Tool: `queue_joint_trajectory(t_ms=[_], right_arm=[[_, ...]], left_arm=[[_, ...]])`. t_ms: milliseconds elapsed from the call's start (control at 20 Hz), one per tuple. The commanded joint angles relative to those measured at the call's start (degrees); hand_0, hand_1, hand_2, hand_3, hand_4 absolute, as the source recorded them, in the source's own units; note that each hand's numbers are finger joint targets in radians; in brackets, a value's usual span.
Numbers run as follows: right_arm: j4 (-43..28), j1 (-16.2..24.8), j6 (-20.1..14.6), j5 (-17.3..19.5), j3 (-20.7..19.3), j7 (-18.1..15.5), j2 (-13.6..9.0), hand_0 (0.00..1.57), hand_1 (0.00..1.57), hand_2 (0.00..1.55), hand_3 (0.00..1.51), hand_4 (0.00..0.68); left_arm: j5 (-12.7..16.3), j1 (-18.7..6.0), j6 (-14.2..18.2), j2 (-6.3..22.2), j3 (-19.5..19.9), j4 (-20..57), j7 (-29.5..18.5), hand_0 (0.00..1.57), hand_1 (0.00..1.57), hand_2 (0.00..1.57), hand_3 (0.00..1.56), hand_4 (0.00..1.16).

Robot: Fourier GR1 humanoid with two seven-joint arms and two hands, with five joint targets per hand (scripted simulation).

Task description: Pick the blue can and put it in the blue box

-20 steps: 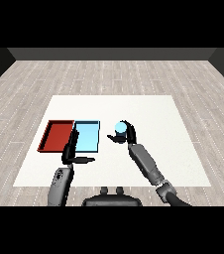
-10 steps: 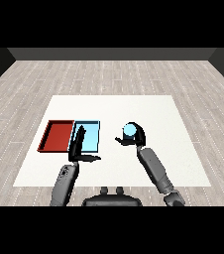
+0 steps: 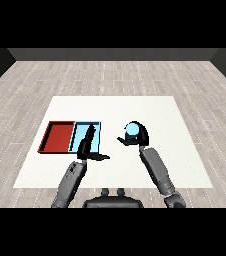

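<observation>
Right hand [image 3: 139,137] curls round the blue can [image 3: 132,130], right of the blue tray [image 3: 98,131].

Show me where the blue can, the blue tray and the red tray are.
blue can [image 3: 132,130], head view, its top.
blue tray [image 3: 81,136], head view, bare floor left of the hand.
red tray [image 3: 59,137], head view, middle of its floor.

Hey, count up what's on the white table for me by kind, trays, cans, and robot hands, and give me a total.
Trays: 2, the red tray and the light blue tray
Cans: 1, the blue can, held in the right hand
Hands: 2, the right hand and the left hand
Total: 5
</observation>
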Motion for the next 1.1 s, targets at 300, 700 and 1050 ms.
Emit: queue_joint_trajectory(t_ms=[300, 700, 1050], right_arm=[[-1.6, -0.1, 1.6, 1.8, 0.7, 0.3, 3.9, 1.45, 1.45, 1.47, 1.38, 0.547], [-1.9, -1.9, -2.1, 0.9, 4.6, 1.9, 4.0, 1.43, 1.43, 1.46, 1.37, 0.558], [-1.0, -1.8, 1.3, -0.2, 3.6, 0.7, 4.0, 1.45, 1.45, 1.47, 1.37, 0.553]], left_arm=[[2.2, -3.1, 1.4, 0.0, -4.1, 5.8, -2.6, 0.00, 0.00, 0.00, 0.00, 0.00], [5.7, -8.8, 7.1, 0.0, -8.1, 14.3, -4.6, 0.00, 0.00, 0.00, 0.00, 0.00], [10.0, -10.0, 10.7, 0.0, -13.6, 16.4, -4.0, 0.00, 0.00, 0.00, 0.00, 0.00]])
